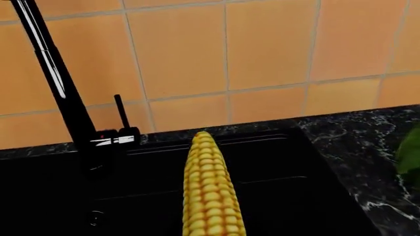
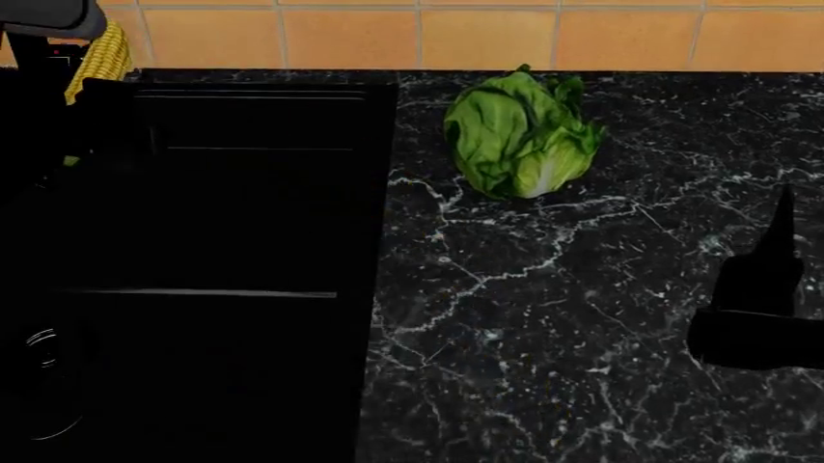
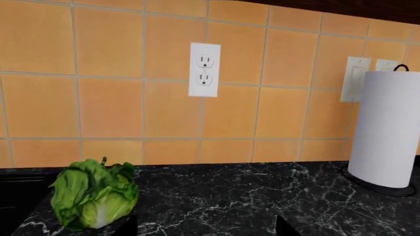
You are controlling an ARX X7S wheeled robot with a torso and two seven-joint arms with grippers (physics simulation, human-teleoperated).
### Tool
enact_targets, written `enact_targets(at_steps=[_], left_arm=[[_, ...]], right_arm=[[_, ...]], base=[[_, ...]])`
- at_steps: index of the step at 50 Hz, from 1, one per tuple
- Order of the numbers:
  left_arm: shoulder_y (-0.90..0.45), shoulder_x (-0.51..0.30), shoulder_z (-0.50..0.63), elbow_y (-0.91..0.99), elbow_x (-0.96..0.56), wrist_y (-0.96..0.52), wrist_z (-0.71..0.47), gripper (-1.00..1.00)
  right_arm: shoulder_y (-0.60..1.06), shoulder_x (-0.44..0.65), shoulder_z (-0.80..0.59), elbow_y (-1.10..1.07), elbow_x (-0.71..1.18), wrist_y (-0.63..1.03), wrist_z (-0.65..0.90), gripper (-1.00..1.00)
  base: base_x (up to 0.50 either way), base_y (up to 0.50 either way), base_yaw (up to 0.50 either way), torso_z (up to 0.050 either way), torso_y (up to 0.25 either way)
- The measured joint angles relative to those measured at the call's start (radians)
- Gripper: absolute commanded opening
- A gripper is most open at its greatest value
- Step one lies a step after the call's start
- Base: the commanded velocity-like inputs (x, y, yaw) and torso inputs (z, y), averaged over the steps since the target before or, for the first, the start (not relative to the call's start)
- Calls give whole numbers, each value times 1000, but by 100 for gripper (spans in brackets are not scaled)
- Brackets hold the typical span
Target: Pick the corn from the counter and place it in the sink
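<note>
The corn (image 1: 210,187), a yellow cob with rows of kernels, sticks out from my left gripper (image 2: 80,72) and hangs above the black sink (image 1: 288,162). In the head view the corn (image 2: 100,56) is at the far left, over the back of the sink (image 2: 258,193). The left fingers are hidden, but the cob is held off every surface. My right gripper (image 3: 203,228) is open and empty, low over the black marble counter (image 2: 580,318), with its fingertips (image 3: 125,227) far apart.
A black faucet (image 1: 59,83) rises at the sink's back edge. A green lettuce head (image 2: 522,130) lies on the counter right of the sink. A paper towel roll (image 3: 390,130) stands at the far right by the tiled wall with an outlet (image 3: 204,69).
</note>
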Motion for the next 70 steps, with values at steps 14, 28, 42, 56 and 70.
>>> enact_targets(at_steps=[14,28,42,56,70], left_arm=[[-92,109,101,-541,144,279,199,-100],[-77,196,73,-892,281,452,306,-100],[2,237,-84,-981,464,447,350,-100],[42,261,-198,-1003,610,396,382,-100],[44,267,-259,-997,670,375,378,100]], right_arm=[[-15,3,14,-7,14,-5,5,100],[-25,6,18,-11,20,-9,10,100],[-48,4,25,-12,13,-22,3,100],[-74,0,34,-14,5,-36,-3,100],[-86,3,36,-9,-4,-48,-14,100]], base=[[0,0,0,0,0],[0,0,0,0,0],[0,0,0,0,0],[0,0,0,0,0],[-1,0,0,0,0]])
